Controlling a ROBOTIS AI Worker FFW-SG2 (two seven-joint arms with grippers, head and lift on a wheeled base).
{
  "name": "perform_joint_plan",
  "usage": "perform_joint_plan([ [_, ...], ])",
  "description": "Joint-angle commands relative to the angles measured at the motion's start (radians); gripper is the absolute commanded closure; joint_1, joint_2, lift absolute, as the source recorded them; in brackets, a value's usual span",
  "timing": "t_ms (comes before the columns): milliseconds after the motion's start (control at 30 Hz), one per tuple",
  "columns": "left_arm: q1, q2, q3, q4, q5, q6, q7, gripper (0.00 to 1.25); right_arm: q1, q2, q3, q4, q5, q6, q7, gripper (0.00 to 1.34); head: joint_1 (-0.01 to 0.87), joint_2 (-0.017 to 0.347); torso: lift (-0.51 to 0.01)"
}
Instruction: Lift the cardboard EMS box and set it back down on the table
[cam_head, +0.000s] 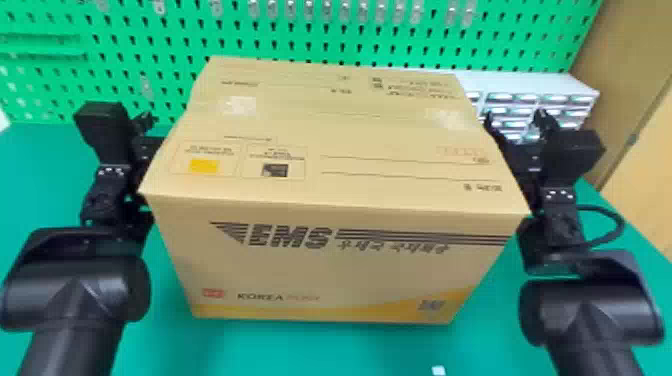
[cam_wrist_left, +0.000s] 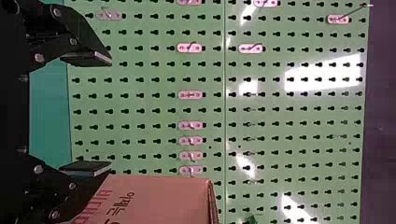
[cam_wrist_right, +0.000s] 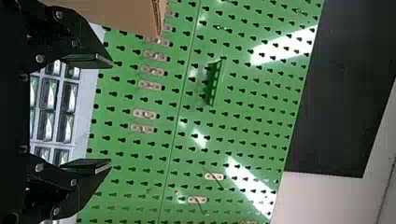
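- Can see the cardboard EMS box (cam_head: 325, 270) in the middle of the head view, between the two arms, with its lettered front facing the robot
- Can make out the closed top too, with clear tape, a small yellow patch and a dark square on it
- Cannot tell whether the bottom of the box is touching the table (cam_head: 30, 210) or clear of it
- Can find the left end effector (cam_head: 145, 121) beside the left side of the box, with fingers spread — pinching nothing, and with part of the box next to one finger in its wrist view
- Can find the right end effector (cam_head: 516, 121) beside the right side, also spread and empty between the fingers
- Can see a green pegboard (cam_head: 320, 45) with hooks behind the box
- Can see a white drawer unit (cam_head: 582, 85) partly behind the box and the right end effector
- Can spot a small white scrap (cam_head: 438, 370) on the table, near the bottom edge of the head view
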Motion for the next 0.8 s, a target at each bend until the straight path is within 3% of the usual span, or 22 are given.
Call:
perform_joint_plan([
  [0,0.002,0.0,-0.001,-0.001,-0.001,0.0,-0.033,0.46,0.001,0.0,-0.006,-0.001,0.0,0.0,0.0,0.5,0.678,-0.014,-0.096],
  [767,0.018,0.0,0.006,-0.002,-0.002,0.002,-0.033,0.46,0.001,0.0,-0.003,-0.007,0.0,0.0,0.0,0.5,0.678,-0.014,-0.096],
])
